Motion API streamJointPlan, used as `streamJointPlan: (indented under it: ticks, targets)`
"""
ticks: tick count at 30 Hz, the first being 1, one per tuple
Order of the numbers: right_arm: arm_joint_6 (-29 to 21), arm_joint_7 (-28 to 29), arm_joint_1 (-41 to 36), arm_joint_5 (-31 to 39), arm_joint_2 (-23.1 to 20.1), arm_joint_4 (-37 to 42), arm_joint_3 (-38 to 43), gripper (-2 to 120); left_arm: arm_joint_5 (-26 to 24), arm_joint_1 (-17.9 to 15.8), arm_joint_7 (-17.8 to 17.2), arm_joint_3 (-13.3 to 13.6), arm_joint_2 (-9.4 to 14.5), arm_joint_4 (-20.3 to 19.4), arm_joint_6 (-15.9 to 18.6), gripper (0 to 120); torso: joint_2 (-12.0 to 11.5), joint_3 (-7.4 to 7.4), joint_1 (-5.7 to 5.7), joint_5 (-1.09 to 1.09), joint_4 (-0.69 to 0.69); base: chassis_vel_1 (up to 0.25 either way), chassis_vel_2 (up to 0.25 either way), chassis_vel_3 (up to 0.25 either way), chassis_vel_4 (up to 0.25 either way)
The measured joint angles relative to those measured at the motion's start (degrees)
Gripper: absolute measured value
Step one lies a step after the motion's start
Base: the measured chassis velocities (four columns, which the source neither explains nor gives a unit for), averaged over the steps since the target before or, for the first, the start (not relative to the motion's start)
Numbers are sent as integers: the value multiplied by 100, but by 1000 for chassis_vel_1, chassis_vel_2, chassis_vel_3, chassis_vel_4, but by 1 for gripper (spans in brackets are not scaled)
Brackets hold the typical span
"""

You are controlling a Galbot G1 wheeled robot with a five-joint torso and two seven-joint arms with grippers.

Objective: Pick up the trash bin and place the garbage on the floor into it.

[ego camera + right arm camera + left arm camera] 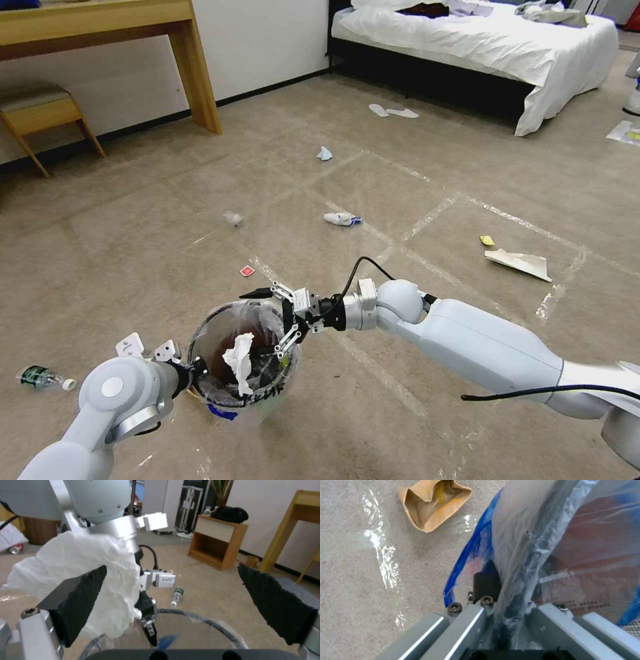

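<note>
The trash bin [243, 393] hangs just above the floor [133, 233], and my left gripper [191, 373] is shut on its lined rim [533, 555]. My right gripper [273, 320] is open over the bin's mouth. A crumpled white tissue [240, 360] hangs inside the bin; in the right wrist view this tissue [83, 562] lies against one finger [80, 592] of the right gripper [170, 568] above the rim [200, 622]. Other garbage lies about: a blue-white tissue [324, 154], a wrapper [342, 219], a paper scrap [520, 262], a bottle [43, 378] and torn brown cardboard [433, 502].
A bed [480, 40] stands at the far right with slippers [393, 112] before it. A wooden desk [193, 67] and stool [40, 113] stand at the far left by the wall. Tape lines cross the open carpet between.
</note>
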Motion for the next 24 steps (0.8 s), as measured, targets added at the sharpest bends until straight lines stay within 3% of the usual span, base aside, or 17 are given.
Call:
streamJointPlan:
  ticks: [8, 12, 17, 24]
  targets:
    - [71, -108, 122, -265, 58, -230, -114, 100, -14, -23, -3, 11, 3, 4, 0, 0, 0, 0, 0, 0, 0, 0, 0, 0, 0]
    - [170, 117, 280, -720, 133, -358, -213, 100, -34, -16, -3, 11, 23, -32, 0, 0, 0, 0, 0, 0, 0, 0, 0, 0, 0]
    - [293, -2, 473, -1255, 183, -501, -112, 100, -33, -15, -3, 12, 28, -28, 0, 0, 0, 0, 0, 0, 0, 0, 0, 0, 0]
    - [324, 89, 817, -1385, 243, -530, -377, 100, 6, 7, -3, 35, -33, -28, 4, 0, 0, 0, 0, 0, 0, 0, 0, 0, 0]
